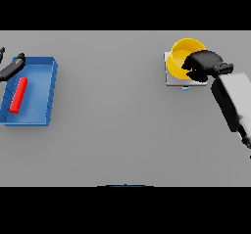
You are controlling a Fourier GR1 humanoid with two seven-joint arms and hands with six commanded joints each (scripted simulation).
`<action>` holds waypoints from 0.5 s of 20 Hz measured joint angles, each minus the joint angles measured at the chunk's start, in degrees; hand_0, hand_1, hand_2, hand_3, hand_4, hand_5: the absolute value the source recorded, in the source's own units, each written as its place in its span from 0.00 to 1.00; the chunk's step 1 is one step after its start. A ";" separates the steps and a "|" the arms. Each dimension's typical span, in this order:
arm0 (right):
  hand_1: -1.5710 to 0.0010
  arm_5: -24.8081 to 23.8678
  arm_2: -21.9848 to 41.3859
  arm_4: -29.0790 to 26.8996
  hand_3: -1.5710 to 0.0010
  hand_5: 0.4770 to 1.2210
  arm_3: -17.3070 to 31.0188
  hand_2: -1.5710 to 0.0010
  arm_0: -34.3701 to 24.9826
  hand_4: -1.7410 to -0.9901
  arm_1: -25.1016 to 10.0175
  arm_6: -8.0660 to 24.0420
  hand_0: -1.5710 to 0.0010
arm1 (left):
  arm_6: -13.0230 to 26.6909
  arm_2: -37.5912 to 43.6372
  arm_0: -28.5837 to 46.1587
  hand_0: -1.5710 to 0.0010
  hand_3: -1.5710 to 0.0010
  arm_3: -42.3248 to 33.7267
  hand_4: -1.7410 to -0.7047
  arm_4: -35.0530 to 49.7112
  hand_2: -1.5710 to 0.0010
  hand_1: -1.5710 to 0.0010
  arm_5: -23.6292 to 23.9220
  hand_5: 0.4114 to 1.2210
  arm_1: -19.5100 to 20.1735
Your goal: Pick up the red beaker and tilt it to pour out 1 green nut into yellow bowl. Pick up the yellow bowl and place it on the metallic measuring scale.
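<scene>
Yellow bowl (182, 56) sits tilted on the metallic measuring scale (172, 79) near tabletop far right edge, right hand (203, 64) curled over its rim, probably seating it; left hand (12, 66), grip unclear, hovers at blue tray (49, 88) holding red beaker (18, 95).

You see a matt grey table (122, 130), smooth and without sheen. The bowl (182, 52) looks like smooth yellow plastic, evenly coloured, faintly glossy inside. Under it, the scale (172, 81) shows a pale, flat, metal-like plate. Note the tray (46, 66): blue, plastic-looking, smooth walls, matt. The beaker (18, 95) in it reads as plain red, smooth, no highlights. Your right hand (203, 64) is dull black; its arm (234, 98) has a smooth light-grey shell. The left hand (12, 67) is equally dark and matt.
</scene>
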 measured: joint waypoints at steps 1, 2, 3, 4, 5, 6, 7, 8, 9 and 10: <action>0.27 -0.71 -0.40 -0.13 0.40 0.89 0.07 0.24 0.38 0.11 -0.19 -0.85 0.43 | 0.01 0.21 -0.17 1.00 1.00 0.48 0.97 0.27 1.00 1.00 -0.31 0.38 -0.02; 0.38 -0.57 -0.72 -0.49 0.47 0.80 0.29 0.34 0.30 0.16 -0.16 -0.75 0.54 | -0.56 0.39 0.18 1.00 1.00 0.21 0.97 0.28 1.00 1.00 -0.19 0.39 0.25; 0.47 -0.07 -1.04 -0.76 0.53 0.72 0.69 0.42 0.15 0.20 -0.07 -0.27 0.63 | -0.79 0.23 -0.05 1.00 1.00 0.60 0.97 0.17 1.00 1.00 -0.36 0.39 0.02; 0.55 0.37 -0.92 -0.57 0.57 0.66 1.41 0.49 -0.11 0.24 0.42 0.66 0.71 | -0.87 -0.02 -0.16 1.00 1.00 0.96 0.98 0.09 1.00 1.00 -0.29 0.39 -0.53; 0.63 0.68 -0.62 -0.38 0.61 0.61 1.35 0.56 -0.01 0.27 0.35 0.55 0.76 | -0.89 -0.05 -0.04 1.00 1.00 0.98 0.98 -0.25 1.00 1.00 0.24 0.38 -0.55; 0.70 1.03 -0.52 -0.23 0.64 0.57 1.55 0.62 -0.07 0.30 -0.15 0.26 0.81 | -1.09 0.11 -0.27 1.00 1.00 1.44 0.98 -0.05 1.00 1.00 -0.03 0.37 -0.65; 0.76 1.40 -0.09 0.29 0.67 0.54 1.67 0.67 -0.96 0.32 -0.12 0.51 0.85 | -0.85 -0.14 -0.34 1.00 1.00 1.03 0.98 -0.13 1.00 1.00 -0.09 0.37 -0.68; 0.81 0.76 0.23 0.70 0.69 0.51 2.37 0.72 -0.69 0.34 -0.30 -0.43 0.88 | -0.33 -0.09 -0.66 1.00 1.00 0.88 0.98 -0.26 1.00 1.00 0.23 0.36 -0.60; 0.84 0.71 0.53 0.98 0.71 0.49 2.40 0.76 -0.93 0.36 -0.54 -1.18 0.90 | -0.26 -0.20 -0.48 1.00 1.00 0.61 0.98 -0.27 1.00 1.00 0.36 0.36 -0.71; 0.88 0.32 0.77 1.20 0.74 0.47 2.77 0.80 -0.88 0.38 -0.72 -2.35 0.92 | -0.89 0.21 0.05 1.00 1.00 0.81 0.98 0.05 1.00 1.00 0.07 0.36 -0.31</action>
